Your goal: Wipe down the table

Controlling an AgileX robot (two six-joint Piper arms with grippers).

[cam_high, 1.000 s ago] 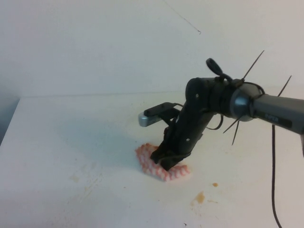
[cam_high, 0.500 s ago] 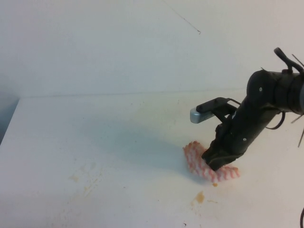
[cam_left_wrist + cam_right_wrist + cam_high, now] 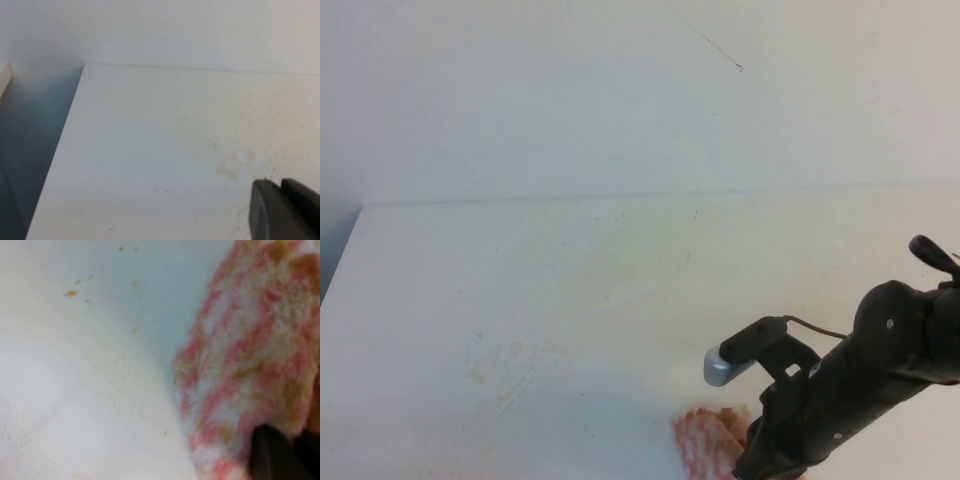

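Cloth (image 3: pixel 705 447) on table (image 3: pixel 520 280), near edge, clamped in right gripper (image 3: pixel 757 462), spreading leftward, left gripper (image 3: pixel 282 205) above table

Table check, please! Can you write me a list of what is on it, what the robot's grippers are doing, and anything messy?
Surface: white table; faint brownish stains on its left part; tiny orange crumbs near the cloth.
Job's things: pink-and-white cloth on the table at its near right, soiled brown.
Clutter: nothing seen.
Grippers: right gripper shut on the cloth, low at the table's near right; left gripper shows only in its own wrist view, above the stained part of the table.
Cables: thin dark cable looping behind the silver wrist camera.
Surroundings: plain white wall with a thin dark line on it; dark gap past the table's left edge.
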